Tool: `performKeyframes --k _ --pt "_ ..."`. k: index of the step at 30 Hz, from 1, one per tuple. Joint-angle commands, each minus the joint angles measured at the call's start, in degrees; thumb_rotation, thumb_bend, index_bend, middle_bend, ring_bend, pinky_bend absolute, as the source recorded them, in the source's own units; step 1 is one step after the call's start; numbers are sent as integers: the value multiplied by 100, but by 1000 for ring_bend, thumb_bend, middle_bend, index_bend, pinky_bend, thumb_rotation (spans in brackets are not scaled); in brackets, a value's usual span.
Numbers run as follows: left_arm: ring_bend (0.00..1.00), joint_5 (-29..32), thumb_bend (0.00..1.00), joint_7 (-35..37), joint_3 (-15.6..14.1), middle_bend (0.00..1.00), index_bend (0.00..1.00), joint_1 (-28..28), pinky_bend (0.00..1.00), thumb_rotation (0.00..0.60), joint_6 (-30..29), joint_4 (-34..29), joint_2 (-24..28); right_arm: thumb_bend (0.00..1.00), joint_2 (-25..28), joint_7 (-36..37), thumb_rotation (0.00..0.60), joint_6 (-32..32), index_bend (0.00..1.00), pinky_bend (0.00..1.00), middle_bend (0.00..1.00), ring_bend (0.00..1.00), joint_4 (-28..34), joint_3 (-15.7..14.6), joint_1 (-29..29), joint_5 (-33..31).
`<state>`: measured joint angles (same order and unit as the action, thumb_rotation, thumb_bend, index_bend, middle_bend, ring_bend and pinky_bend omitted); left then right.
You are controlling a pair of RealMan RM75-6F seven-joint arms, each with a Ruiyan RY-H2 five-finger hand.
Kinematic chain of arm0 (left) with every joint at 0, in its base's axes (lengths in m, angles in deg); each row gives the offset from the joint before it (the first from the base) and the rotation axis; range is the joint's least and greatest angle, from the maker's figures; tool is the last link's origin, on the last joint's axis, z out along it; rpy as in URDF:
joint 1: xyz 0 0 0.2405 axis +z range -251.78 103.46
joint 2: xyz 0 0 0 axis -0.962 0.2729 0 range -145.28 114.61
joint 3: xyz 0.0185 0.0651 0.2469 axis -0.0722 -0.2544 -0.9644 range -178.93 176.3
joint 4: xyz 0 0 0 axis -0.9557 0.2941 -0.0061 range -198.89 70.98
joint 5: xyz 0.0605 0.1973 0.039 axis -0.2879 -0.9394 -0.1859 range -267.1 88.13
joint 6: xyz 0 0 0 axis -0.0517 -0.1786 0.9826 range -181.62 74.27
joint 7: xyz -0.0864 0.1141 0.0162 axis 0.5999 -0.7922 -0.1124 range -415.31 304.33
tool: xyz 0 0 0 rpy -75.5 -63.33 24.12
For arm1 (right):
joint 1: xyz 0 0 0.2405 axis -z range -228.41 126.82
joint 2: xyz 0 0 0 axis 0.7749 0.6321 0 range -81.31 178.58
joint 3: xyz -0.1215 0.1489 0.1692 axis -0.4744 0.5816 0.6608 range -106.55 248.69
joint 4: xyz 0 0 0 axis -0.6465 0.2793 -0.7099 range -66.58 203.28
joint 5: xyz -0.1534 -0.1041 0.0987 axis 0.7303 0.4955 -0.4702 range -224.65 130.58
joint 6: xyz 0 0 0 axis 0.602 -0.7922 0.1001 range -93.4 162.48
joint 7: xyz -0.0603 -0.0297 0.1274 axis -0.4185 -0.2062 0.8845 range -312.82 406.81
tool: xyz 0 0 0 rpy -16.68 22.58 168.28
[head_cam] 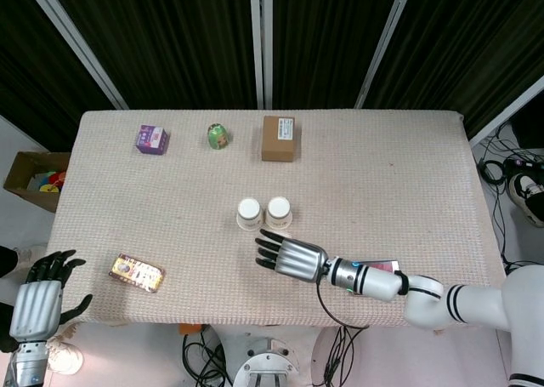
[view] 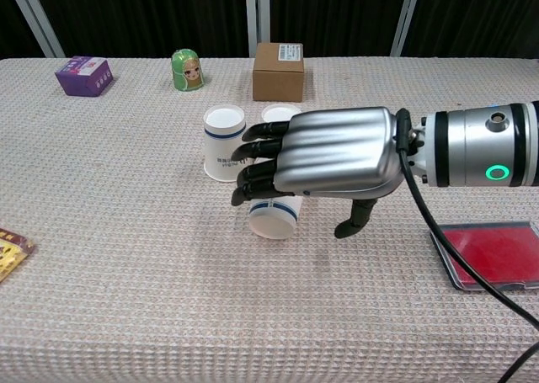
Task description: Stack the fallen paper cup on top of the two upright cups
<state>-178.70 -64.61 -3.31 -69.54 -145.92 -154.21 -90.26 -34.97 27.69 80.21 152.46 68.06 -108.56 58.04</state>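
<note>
Paper-thin and light, the fallen paper cup (view: pixel 273 217) lies on the tabletop (view: pixel 126 257) just before the two upright cups (view: pixel 227 143), under the right hand (view: pixel 324 156), fingers spread and empty; grip its sidewall gently, since it likely crushes.

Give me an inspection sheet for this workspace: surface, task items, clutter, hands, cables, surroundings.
Surface: table with beige woven cloth.
Job's things: two upright cups side by side; fallen cup on its side before them, mostly hidden by the right hand.
Clutter: purple box, green figurine, brown carton, snack packet, red case.
Hands: right hand over the fallen cup, fingers extended, grip not visible; left hand off the table's near left corner, holding nothing.
Cables: black cable trailing from the right wrist.
Surroundings: dark curtains; cardboard box on the floor.
</note>
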Motion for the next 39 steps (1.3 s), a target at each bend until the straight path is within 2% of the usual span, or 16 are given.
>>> performKeyframes --k 1,10,14,16,20,25,28,31,35,39 --pt "139 14 189 26 1 188 305 10 169 600 3 22 -7 31 -145 83 600 81 153 0 179 0 -269 -96 -128 233" --pt "139 44 189 130 24 188 305 30 169 600 -4 93 -34 125 -534 487 600 380 249 0 242 0 -960 -172 -229 463" --pt "139 32 189 175 12 188 305 52 169 600 -24 124 -29 242 -762 701 600 711 419 0 339 32 -1308 -223 -206 600" --pt "139 46 189 190 16 188 305 70 169 600 -44 133 -21 268 -764 770 600 855 475 0 371 58 -1353 -221 -186 622" --pt "139 56 190 229 19 188 305 88 169 600 -57 158 -19 275 -663 1021 600 1258 521 0 394 83 -1161 -127 -63 525" --pt "139 35 189 229 17 188 305 76 169 600 -32 168 -21 275 -451 1760 600 1891 528 0 406 92 -419 167 212 101" --pt "139 11 189 234 28 188 305 71 169 600 -49 172 -30 275 -486 2384 600 2224 528 0 408 91 78 516 438 -467" --pt "139 -39 189 246 11 188 305 54 169 600 -35 178 -40 275 -594 2897 600 2259 525 0 402 90 485 990 623 -1349" --pt "139 -69 189 273 -7 188 305 82 169 600 -78 204 -45 275 -594 3163 600 1810 516 0 399 88 856 1604 679 -2680" --pt "139 -46 189 325 -15 188 305 104 169 600 -75 256 -70 274 -607 3026 600 1323 513 0 400 88 1117 2144 615 -4062"
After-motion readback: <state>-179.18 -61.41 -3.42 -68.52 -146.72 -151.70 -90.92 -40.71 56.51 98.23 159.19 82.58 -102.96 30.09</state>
